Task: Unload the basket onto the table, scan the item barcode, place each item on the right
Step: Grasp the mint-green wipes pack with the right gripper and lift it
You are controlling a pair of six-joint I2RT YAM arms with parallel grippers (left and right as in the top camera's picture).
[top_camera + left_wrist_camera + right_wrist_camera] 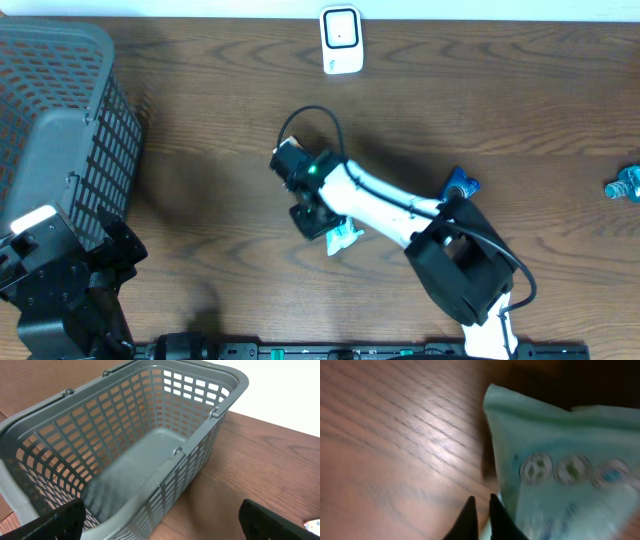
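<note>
From above, the pale green packet (342, 238) lies just below mid-frame, under the right gripper (322, 222). The white scanner (341, 40) sits top centre. Only the right wrist view shows the tips pinched together at the packet's edge; I can't tell if they hold it, and its round printed marks are too blurred to read. The left gripper (161, 510) gapes wide before the grey basket (220, 390).

The right arm (385, 200) has smooth white links between bulky black joint housings, a thin black cable (312, 112) at its wrist and a small green light (313, 168). The left arm (60, 285) is blocky and black with a white patch (35, 218). The right gripper (481, 517) has slim, pointed black fingertips (468, 521); the left gripper (160, 527) has broad matte-black fingers (57, 522).
</note>
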